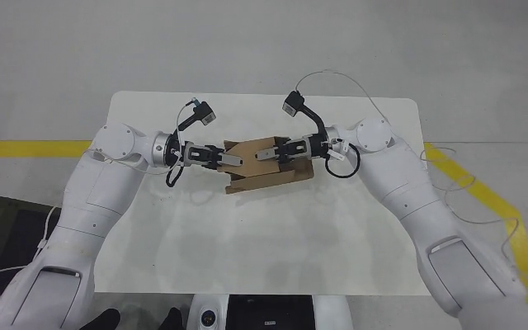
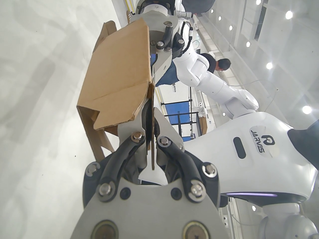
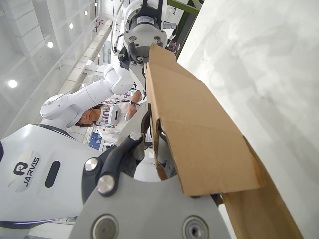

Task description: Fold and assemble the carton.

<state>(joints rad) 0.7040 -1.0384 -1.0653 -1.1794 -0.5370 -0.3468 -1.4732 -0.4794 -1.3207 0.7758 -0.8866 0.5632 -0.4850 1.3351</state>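
Above the white table [image 1: 247,247], left tool [image 1: 228,157] and right tool [image 1: 262,153] pinch flaps of a creased brown carton [image 1: 272,178].

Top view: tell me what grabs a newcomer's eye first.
The partly folded brown carton at the middle of the white table draws the eye first. The left end effector and the right end effector pinch its flaps from opposite ends.
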